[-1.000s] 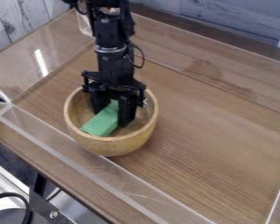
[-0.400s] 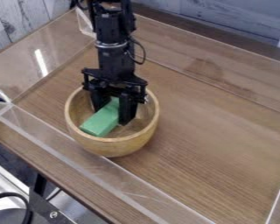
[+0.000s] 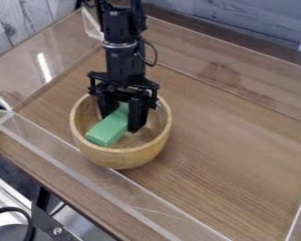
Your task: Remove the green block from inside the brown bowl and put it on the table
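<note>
The brown bowl (image 3: 101, 151) sits on the table (image 3: 229, 141) near its front left. Inside it lies the green block (image 3: 109, 129), tilted, its upper end between my black fingers. My gripper (image 3: 127, 115) reaches down into the bowl from above and is shut on the block's upper end. The block's lower end rests toward the bowl's left inner wall.
Clear acrylic walls (image 3: 65, 155) run along the table's front and left edges, close to the bowl. The arm's black column (image 3: 120, 42) rises behind the bowl. Bare wood-grain surface stretches to the right of the bowl.
The green block has shifted very slightly upward in the bowl; the arm has risen slightly with its jaws closed.
</note>
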Motion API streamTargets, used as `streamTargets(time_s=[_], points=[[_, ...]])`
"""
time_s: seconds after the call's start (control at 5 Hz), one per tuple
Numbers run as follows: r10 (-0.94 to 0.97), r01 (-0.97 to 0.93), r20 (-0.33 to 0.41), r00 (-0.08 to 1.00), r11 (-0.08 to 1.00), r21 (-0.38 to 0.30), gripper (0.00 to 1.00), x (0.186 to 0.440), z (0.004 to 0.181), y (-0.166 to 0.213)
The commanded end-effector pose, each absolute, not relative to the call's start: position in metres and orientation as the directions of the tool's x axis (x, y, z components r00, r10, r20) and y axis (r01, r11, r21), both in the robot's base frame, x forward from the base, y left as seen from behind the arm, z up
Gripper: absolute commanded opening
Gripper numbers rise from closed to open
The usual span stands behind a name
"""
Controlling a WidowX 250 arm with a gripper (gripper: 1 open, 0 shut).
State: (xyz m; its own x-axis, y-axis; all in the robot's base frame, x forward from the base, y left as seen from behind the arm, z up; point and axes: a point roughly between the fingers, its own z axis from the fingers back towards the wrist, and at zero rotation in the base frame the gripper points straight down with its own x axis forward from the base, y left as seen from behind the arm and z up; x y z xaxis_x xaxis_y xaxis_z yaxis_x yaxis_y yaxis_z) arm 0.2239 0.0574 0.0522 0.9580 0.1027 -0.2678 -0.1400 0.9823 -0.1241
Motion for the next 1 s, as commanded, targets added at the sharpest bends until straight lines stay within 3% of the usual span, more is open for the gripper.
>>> streamTargets(time_s=[0.0, 0.8], points=[[0.111, -0.134, -0.191, 0.975, 0.984, -0.115, 0.00, 0.237, 0.075, 0.058], [0.058, -0.082, -0.167, 0.984, 0.986, -0.143, 0.00, 0.255, 0.094, 0.024]])
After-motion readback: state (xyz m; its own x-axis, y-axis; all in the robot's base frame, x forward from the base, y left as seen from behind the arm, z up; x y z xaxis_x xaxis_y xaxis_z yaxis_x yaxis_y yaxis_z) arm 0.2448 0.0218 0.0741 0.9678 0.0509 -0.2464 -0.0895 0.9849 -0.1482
